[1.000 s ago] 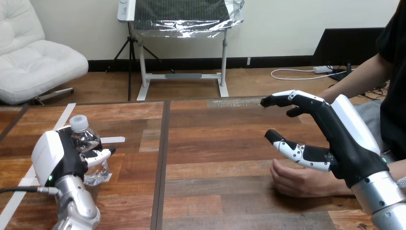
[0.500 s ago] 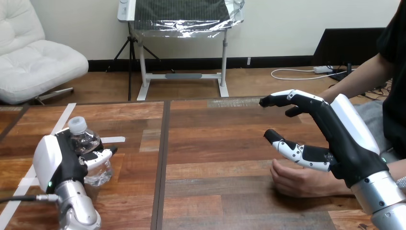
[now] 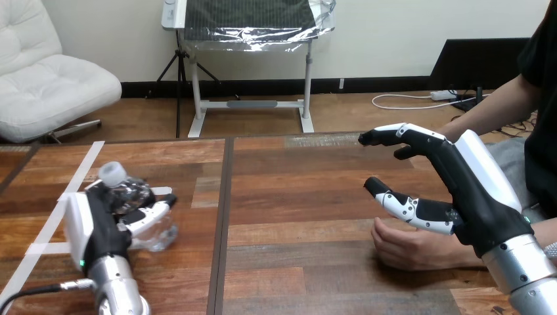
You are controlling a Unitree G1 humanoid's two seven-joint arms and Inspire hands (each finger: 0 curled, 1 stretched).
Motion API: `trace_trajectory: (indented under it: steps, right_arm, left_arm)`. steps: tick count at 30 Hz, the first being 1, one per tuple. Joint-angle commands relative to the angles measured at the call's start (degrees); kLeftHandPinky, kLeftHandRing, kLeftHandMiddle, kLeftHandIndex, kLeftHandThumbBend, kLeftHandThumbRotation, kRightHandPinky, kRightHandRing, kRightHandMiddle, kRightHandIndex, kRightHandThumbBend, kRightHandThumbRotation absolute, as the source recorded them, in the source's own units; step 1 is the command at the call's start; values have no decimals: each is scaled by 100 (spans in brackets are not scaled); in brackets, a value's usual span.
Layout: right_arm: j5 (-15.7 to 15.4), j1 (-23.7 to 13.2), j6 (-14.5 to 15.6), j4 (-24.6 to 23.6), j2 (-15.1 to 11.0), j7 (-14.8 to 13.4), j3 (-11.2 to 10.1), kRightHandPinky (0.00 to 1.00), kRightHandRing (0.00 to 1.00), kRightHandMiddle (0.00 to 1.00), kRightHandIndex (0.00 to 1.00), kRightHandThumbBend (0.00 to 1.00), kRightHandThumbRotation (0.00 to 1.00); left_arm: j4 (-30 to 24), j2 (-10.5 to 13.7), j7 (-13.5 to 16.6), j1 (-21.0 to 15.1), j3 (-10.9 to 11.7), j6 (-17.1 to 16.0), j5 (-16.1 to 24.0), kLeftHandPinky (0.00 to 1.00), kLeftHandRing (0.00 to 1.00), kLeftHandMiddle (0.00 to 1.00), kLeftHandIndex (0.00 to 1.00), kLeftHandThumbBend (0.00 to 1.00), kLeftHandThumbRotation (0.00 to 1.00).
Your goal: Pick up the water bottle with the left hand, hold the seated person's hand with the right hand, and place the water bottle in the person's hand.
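Observation:
A clear water bottle [image 3: 141, 209] with a white cap is tilted at the table's left, and my left hand [image 3: 105, 223] is shut on it, fingers curled round its body. At the right, my right hand [image 3: 460, 190] is held open, fingers and thumb spread, over the person's hand [image 3: 404, 246]. That hand rests on the table, loosely curled, partly hidden under my palm. I cannot tell whether the two touch.
White tape strips [image 3: 49, 216] run along the table's left part. A dark seam [image 3: 223, 223] divides the wooden table [image 3: 295, 197] down the middle. The person's other arm [image 3: 489, 108] shows at the far right.
My left hand has shifted right and turned with the bottle, which now leans more than before. My right hand and the person's hand have stayed in place.

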Motion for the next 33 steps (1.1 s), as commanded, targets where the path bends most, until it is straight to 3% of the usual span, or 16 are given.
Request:
trace_trajectory:
  steps: [1, 10, 19, 28, 33]
  right_arm:
    - [38, -329, -25, -155, -7, -70, -66, 73, 80, 77, 71, 44, 6]
    - [-8, -350, -20, -140, 5, -98, -60, 73, 80, 77, 72, 44, 6]
    - [26, -365, 31, -160, 6, -60, -72, 73, 80, 77, 72, 44, 4]
    - [73, -383, 112, -191, 10, -21, -75, 75, 81, 78, 72, 44, 1]
    - [24, -455, 3, -103, -89, -34, -107, 75, 81, 78, 72, 44, 0]
  left_arm:
    - [-1158, -60, -214, -104, 24, -472, -79, 39, 42, 46, 50, 64, 0]
    - [-2148, -225, -459, 221, 39, -493, -131, 40, 42, 45, 50, 65, 0]
    - [-3047, -364, -600, 490, 3, -292, -20, 40, 42, 45, 49, 66, 0]
    - [-3416, -433, -816, 622, 22, -304, -80, 40, 42, 45, 49, 65, 0]
    - [-3867, -481, -925, 771, -25, -262, -18, 40, 42, 46, 49, 65, 0]
